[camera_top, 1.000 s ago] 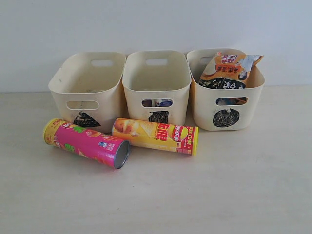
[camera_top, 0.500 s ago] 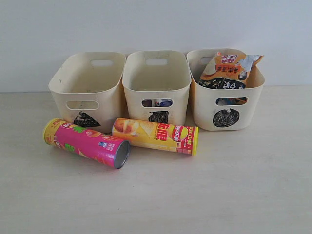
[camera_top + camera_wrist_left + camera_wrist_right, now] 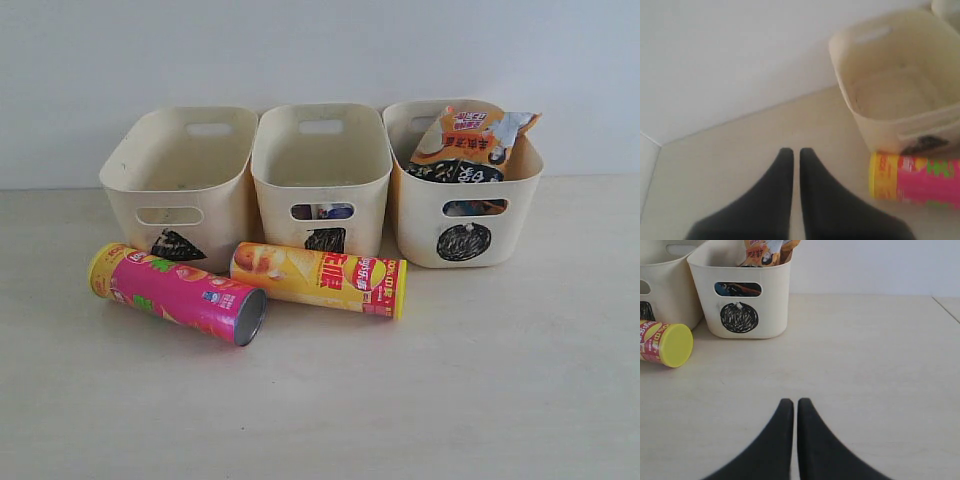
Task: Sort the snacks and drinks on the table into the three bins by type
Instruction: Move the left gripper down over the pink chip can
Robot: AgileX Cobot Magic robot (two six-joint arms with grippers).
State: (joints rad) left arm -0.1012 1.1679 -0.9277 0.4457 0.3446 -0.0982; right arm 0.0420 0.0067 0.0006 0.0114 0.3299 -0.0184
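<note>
Both arms hang back from the work: the left gripper and the right gripper have their black fingers pressed together and hold nothing. The magenta tube and the yellow-red tube lie on their sides on the table, just in front of the triangle bin and the square bin. The orange-black bag sticks out of the circle bin, and the cartons show only through the slot of the square bin. So I judge that only the tubes are not yet sorted, and the triangle bin, which shows nothing inside, is probably for them. The danger is rolling: a round tube touched by a finger that is not opened wide enough can roll away or hit its neighbour, because the two ends lie just beside each other. A grip near one end can let the long tube tilt and slip. Also the bins look light, so a tube lowered against the rim may push or tip one.
</note>
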